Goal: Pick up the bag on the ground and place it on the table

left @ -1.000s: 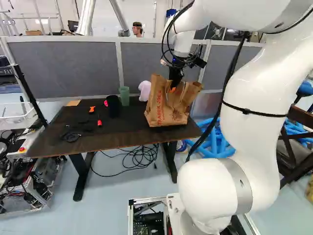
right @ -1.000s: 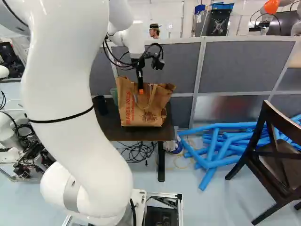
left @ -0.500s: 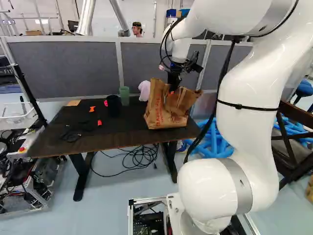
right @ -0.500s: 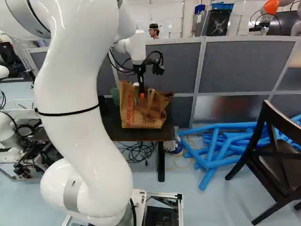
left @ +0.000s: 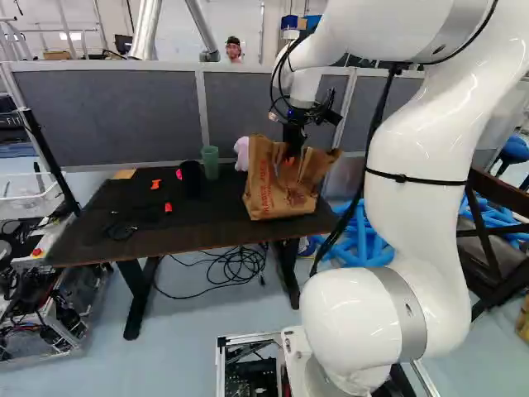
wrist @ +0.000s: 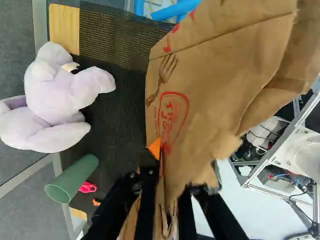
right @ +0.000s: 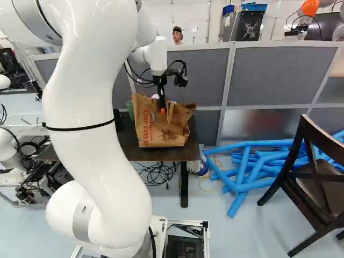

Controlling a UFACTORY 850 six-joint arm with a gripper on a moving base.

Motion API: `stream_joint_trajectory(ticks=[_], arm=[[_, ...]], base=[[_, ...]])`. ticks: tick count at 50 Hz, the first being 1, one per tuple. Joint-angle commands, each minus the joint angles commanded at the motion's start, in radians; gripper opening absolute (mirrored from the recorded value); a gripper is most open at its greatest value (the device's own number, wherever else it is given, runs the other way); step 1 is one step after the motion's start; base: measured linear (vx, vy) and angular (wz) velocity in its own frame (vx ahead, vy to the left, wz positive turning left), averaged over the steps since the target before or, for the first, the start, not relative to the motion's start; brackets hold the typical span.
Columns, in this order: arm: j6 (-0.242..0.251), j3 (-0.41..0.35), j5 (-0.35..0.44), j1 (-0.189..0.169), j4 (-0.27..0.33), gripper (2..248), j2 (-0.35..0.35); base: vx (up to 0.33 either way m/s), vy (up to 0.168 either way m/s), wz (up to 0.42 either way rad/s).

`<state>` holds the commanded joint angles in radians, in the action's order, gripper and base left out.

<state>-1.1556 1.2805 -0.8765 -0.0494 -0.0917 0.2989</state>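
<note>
Illumination in both base views is bright and diffuse. Highlights on the upper curves of the arm point(right: 88, 102) indicate overhead light. The back wall point(right: 188, 9) is near white; the lower panel point(right: 263, 124) returns a hazy reflection. Shadows on the floor point(left: 207, 347) beneath the table point(left: 165, 241) are soft. In the wrist view, shading darkens the folds of the bag point(wrist: 215, 75).
</note>
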Motion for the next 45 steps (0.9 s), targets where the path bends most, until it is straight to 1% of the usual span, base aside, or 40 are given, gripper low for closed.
stream_joint_trajectory(ticks=[3,4,8,9,14,15,19,20,24,25,30,31,45], arm=[[0.0,0.0,0.0,0.0,0.0,57,0.0],[0.0,0.0,0.0,0.0,0.0,91,0.0],[0.0,0.0,0.0,0.0,0.0,91,0.0],[0.0,0.0,0.0,0.0,0.0,127,0.0],[0.0,0.0,0.0,0.0,0.0,127,0.0],[0.0,0.0,0.0,0.0,0.0,163,0.0],[0.0,0.0,0.0,0.0,0.0,163,0.0],[0.0,0.0,0.0,0.0,0.0,199,0.0],[0.0,0.0,0.0,0.0,0.0,199,0.0],[0.0,0.0,0.0,0.0,0.0,235,0.0],[0.0,0.0,0.0,0.0,0.0,235,0.0],[0.0,0.0,0.0,0.0,0.0,247,0.0],[0.0,-0.003,0.0,0.0,0.0,247,-0.022]], base=[[0.0,0.0,0.0],[0.0,0.0,0.0],[0.0,0.0,0.0],[0.0,0.0,0.0],[0.0,0.0,0.0],[0.0,0.0,0.0],[0.0,0.0,0.0],[0.0,0.0,0.0],[0.0,0.0,0.0],[0.0,0.0,0.0],[0.0,0.0,0.0],[0.0,0.0,0.0],[0.0,0.0,0.0]])
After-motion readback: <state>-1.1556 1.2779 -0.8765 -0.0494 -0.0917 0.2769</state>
